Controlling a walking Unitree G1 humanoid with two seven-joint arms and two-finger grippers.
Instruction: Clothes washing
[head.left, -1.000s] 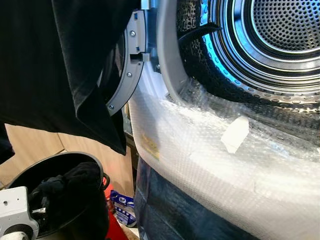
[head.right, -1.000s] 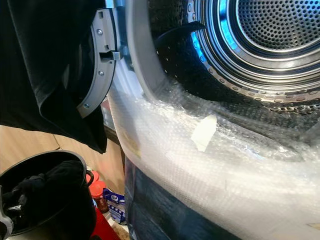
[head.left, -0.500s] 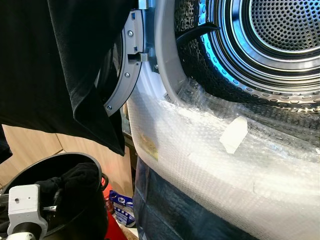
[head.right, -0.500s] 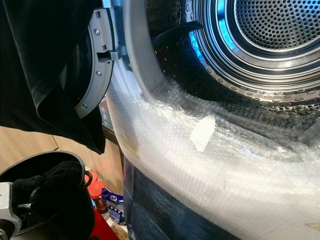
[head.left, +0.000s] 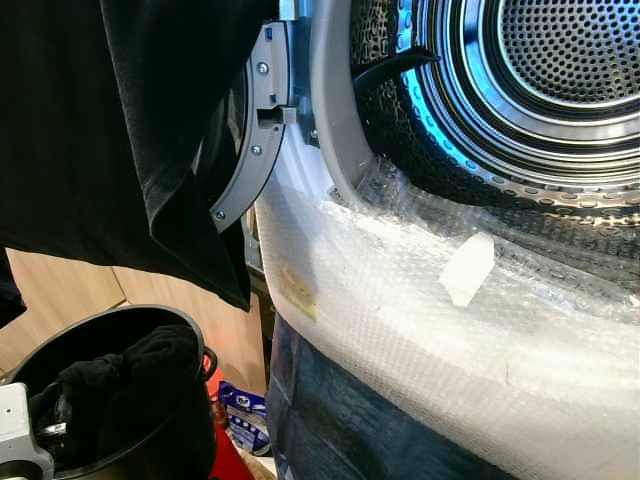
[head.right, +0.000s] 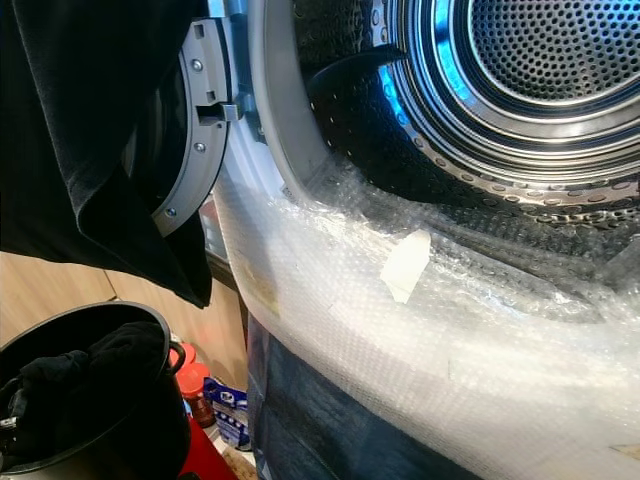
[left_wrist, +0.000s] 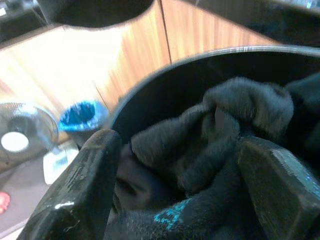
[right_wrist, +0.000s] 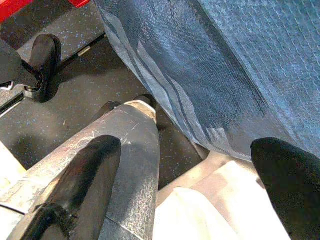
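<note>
A black bucket (head.left: 196, 345) at the lower left holds a heap of dark clothes (head.left: 120, 380). My left arm's white wrist (head.left: 14, 440) shows at the bucket's near edge. In the left wrist view my left gripper (left_wrist: 185, 185) is open over the dark clothes (left_wrist: 210, 145), with its fingers (left_wrist: 80, 190) spread on either side of the heap. The washing machine's steel drum (head.left: 560, 80) stands open at the upper right. A black garment (head.left: 110, 130) hangs over the open door (head.left: 250, 140). My right gripper (right_wrist: 190, 190) hangs open low beside the machine.
Bubble wrap (head.left: 420, 320) with a taped patch (head.left: 468, 268) covers the machine's front below the opening, and a blue cover (head.left: 340, 420) lies under it. A wooden panel (head.left: 60, 290) stands behind the bucket. Small bottles and a blue packet (head.left: 240, 415) sit on the floor.
My left wrist has drawn back toward the lower left edge, showing less over the bucket than half a second ago. Bucket, clothes and machine stay put.
</note>
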